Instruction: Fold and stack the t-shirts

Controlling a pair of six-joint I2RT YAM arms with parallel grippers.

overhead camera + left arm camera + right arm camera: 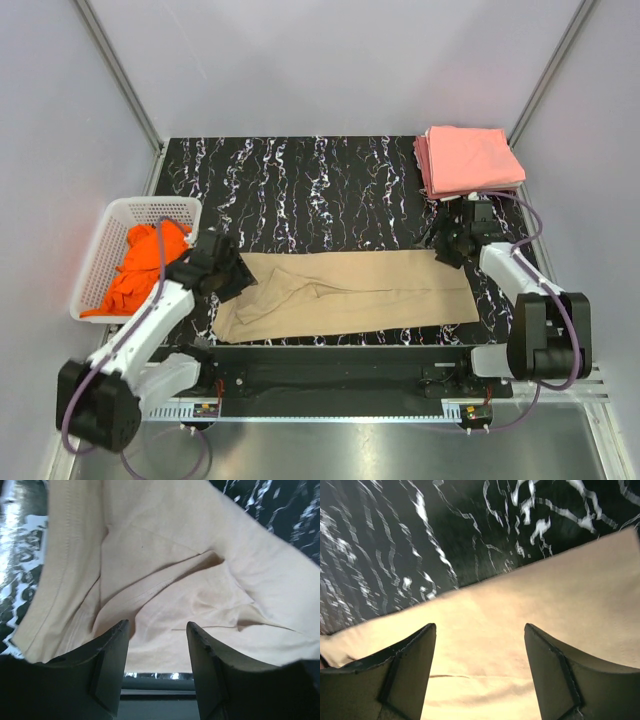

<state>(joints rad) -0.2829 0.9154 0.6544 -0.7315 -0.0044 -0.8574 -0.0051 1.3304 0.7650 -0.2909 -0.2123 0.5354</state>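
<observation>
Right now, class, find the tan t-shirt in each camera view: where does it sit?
Top external: tan t-shirt spread flat along the near edge, centre.
Left wrist: it fills most of the frame.
Right wrist: it covers the lower half.
Shared landmark: the black marbled tabletop, behind the shirt in every view.

So the tan t-shirt [200,580] pretty much fills the whole view. It's rumpled, with a stitched seam running diagonally across it and a deep crease just right of its middle. The left gripper [157,630] sits over the shirt's left end, its two dark fingers [110,665] spread apart with only cloth showing between them. Black white-veined table [285,510] peeks out past the shirt's upper right and left side.
</observation>
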